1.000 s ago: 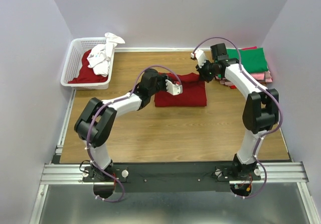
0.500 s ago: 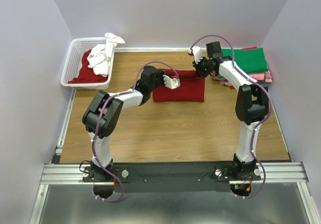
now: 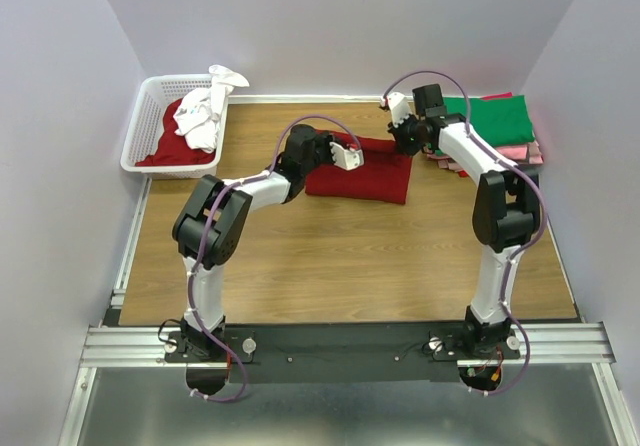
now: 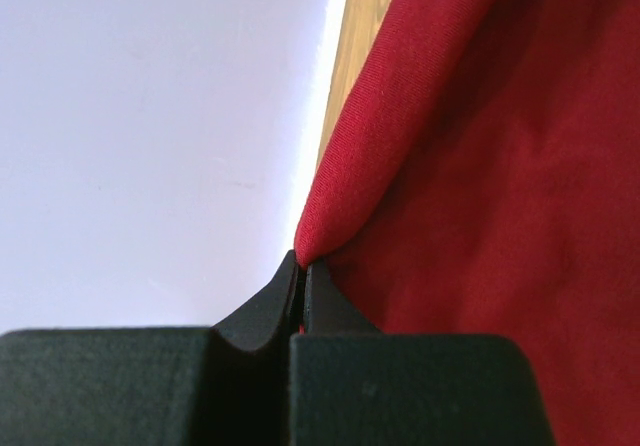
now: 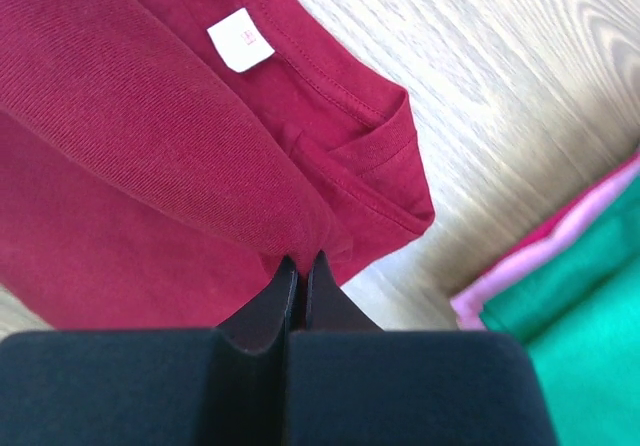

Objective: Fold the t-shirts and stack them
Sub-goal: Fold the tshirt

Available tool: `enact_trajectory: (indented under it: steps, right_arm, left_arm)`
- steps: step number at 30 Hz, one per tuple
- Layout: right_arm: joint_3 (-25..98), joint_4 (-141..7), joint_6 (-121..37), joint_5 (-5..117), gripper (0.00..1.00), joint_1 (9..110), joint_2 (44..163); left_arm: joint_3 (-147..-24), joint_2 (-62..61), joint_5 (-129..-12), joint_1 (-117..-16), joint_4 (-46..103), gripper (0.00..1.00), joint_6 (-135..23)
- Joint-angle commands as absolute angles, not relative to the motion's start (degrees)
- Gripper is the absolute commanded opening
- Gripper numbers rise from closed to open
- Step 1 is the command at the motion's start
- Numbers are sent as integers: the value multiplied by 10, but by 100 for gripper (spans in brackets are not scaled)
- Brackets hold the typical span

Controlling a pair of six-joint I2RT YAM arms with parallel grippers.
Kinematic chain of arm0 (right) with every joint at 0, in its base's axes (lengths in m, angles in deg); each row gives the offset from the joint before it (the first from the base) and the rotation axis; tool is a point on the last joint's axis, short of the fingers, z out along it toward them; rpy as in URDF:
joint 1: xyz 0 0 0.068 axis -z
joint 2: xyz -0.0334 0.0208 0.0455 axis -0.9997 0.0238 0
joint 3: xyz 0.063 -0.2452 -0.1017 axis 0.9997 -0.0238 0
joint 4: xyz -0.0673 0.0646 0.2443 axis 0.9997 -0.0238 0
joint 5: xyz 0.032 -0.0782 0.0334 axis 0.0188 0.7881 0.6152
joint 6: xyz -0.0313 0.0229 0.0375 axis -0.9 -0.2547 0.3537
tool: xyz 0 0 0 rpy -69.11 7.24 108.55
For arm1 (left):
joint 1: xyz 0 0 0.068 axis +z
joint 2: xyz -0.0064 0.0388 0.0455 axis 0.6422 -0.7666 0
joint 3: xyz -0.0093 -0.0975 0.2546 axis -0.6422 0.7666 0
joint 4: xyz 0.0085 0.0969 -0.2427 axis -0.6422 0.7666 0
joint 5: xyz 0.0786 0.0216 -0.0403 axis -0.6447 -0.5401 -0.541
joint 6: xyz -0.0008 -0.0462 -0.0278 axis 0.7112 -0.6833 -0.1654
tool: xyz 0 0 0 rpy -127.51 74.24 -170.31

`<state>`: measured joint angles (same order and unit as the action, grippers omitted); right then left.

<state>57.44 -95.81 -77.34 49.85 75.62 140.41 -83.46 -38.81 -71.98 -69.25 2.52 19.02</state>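
The near half of the brown wooden table (image 3: 350,266) is bare, so there is lots of room to move there. A white plastic lattice basket (image 3: 137,144) with cloth heaped over its rim blocks the far left corner. A stack of folded shirts with a green one on top (image 3: 495,118) fills the far right corner. The dark red folded t-shirt (image 3: 375,176) lies between them. The left end effector (image 4: 298,266) and right end effector (image 5: 300,264) are each pinched tight on it. The left arm (image 3: 250,194) and right arm (image 3: 465,151) cross the open strips beside it. The strip by the stack is thin. Pale walls (image 3: 330,26) close in the left, back and right.
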Motion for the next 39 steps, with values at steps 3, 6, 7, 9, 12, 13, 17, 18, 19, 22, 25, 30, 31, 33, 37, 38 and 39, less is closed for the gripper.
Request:
enact_trajectory:
  steps: [3,6,7,9,12,13,17,18,19,22,25,30,31,33,37,38,39]
  right_arm:
    - [538,-952,-734,540,0,759,1345]
    - [514,-953,-723,543,1,759,1323]
    - [509,-952,-718,546,0,760,1316]
    - [494,-953,-708,547,0,759,1305]
    - [476,-954,-682,553,0,759,1287]
    - [470,-954,-678,553,0,759,1282]
    - [444,-953,-647,602,1,759,1269]
    - [433,-953,-643,609,0,759,1267]
    - [427,-953,-637,611,1,759,1265]
    - [409,-952,-617,618,0,760,1258]
    - [400,-947,-612,656,0,760,1260]
    - [373,-929,-602,698,1,773,1265]
    - [368,-924,-599,701,1,776,1265]
    - [360,-906,-597,712,16,790,1266]
    - [368,-888,-595,738,51,814,1279]
    - [370,-883,-597,748,54,817,1277]
    - [370,-881,-597,751,56,819,1272]
  left_arm:
    - [-874,-421,-696,-699,4,0,182]
    - [-885,-431,-696,-705,4,0,180]
    - [-888,-433,-695,-707,4,0,182]
    - [-896,-440,-693,-708,4,0,184]
    - [-905,-445,-689,-711,4,0,185]
    - [-908,-447,-688,-711,4,0,186]
    - [-925,-460,-685,-719,4,0,187]
    - [-927,-466,-681,-719,5,0,188]
    - [-931,-469,-680,-721,5,0,188]
    - [-940,-479,-680,-727,5,0,188]
    - [-948,-487,-677,-732,4,0,187]
    - [-966,-498,-692,-739,-5,9,158]
    - [-968,-499,-702,-740,-21,24,128]
    - [-985,-498,-747,-739,-37,61,85]
    - [-1003,-471,-836,-739,-52,72,12]
    - [-999,-461,-853,-739,-51,75,3]
    - [-995,-438,-887,-738,-51,78,-9]
